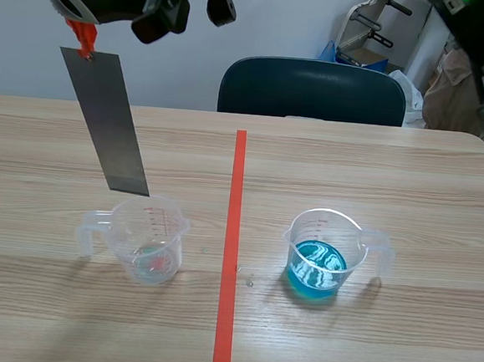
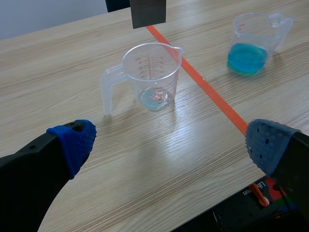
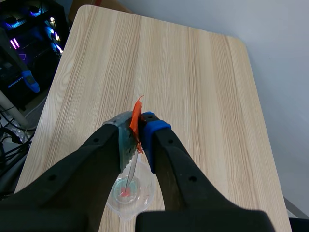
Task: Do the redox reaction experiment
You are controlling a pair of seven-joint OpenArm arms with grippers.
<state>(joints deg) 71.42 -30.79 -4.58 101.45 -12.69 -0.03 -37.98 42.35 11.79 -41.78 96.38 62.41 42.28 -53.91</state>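
A grey metal strip [image 1: 104, 120] hangs tilted from an orange ribbon [image 1: 84, 34]. My right gripper [image 1: 86, 26] [image 3: 140, 123] is shut on that ribbon, high over the table's left half. The strip's lower end [image 2: 148, 12] hangs just above the rim of a clear beaker [image 1: 145, 236] [image 2: 152, 72] [image 3: 129, 191]. This beaker holds a thin film of liquid with a reddish spot at its bottom. A second clear beaker [image 1: 324, 255] [image 2: 253, 41] with blue liquid stands right of the tape line. My left gripper [image 2: 171, 140] is open, low near the table's front edge, facing the left beaker.
An orange-red tape line [image 1: 230, 256] divides the table between the beakers, with a few small droplets [image 1: 247, 275] beside it. A dark chair [image 1: 312, 90] stands behind the far edge. Bare wood lies around both beakers.
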